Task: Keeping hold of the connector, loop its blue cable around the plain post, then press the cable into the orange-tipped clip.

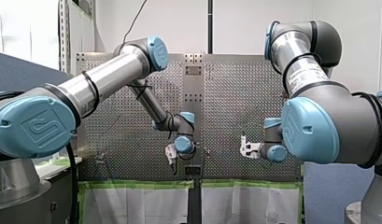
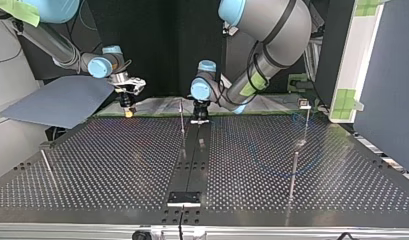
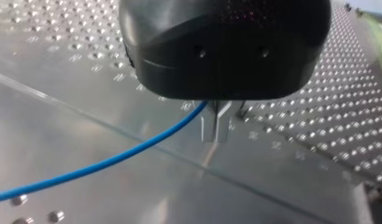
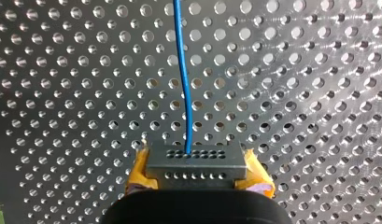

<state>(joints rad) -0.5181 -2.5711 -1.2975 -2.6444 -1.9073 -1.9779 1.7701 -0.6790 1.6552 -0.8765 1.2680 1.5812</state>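
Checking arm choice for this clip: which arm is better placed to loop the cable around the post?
Probably left: my left gripper pinches the blue cable near a post, while my right gripper holds the connector.

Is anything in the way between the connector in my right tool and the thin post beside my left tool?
Nothing visible. In the top view only perforated table lies between my right tool, which holds the connector, and the thin post. My left tool stands on the post's far side, out of the path.
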